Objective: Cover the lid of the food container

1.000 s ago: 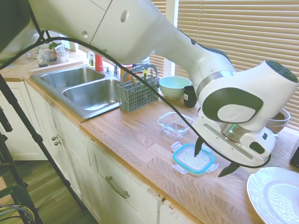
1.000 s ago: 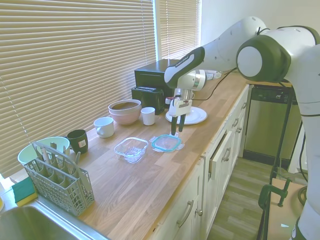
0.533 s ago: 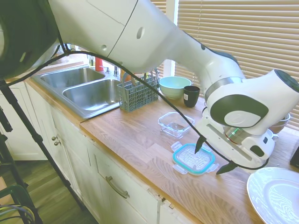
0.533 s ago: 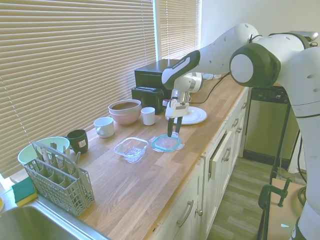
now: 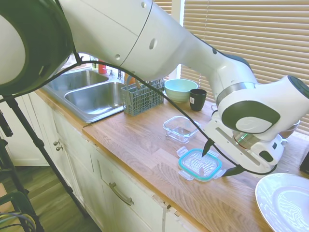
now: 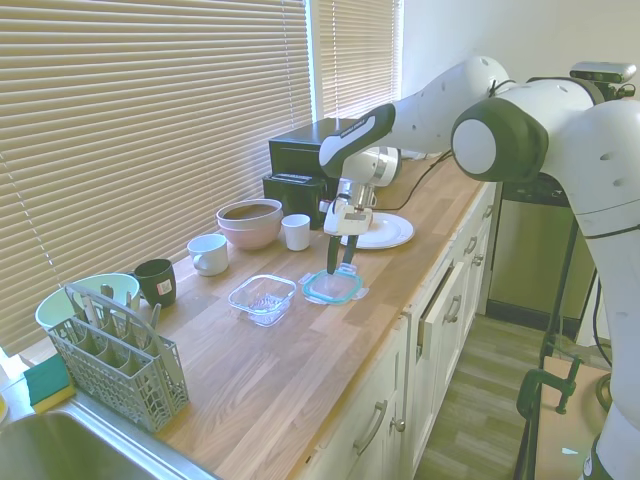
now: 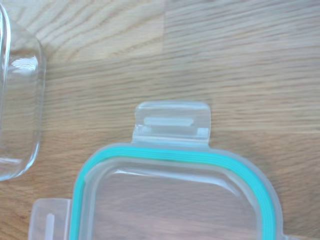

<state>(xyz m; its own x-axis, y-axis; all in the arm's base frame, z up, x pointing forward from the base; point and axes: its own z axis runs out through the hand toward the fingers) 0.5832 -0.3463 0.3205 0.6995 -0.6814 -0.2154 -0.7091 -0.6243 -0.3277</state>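
Tool (image 5: pixel 219 158) seemingly lower over teal-rimmed lid (image 5: pixel 199 164)

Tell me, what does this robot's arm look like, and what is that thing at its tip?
It is a thick, glossy white arm of rounded segments with dark bands at the joints. A black cable runs loosely along it. At its tip sits a white gripper with two slim, dark, pointed fingers.

The wooden countertop (image 5: pixel 145 140) carries the lid (image 5: pixel 199 165), the food container (image 5: pixel 180 128), a white plate (image 5: pixel 285 200) and a cutlery basket (image 5: pixel 142 98).
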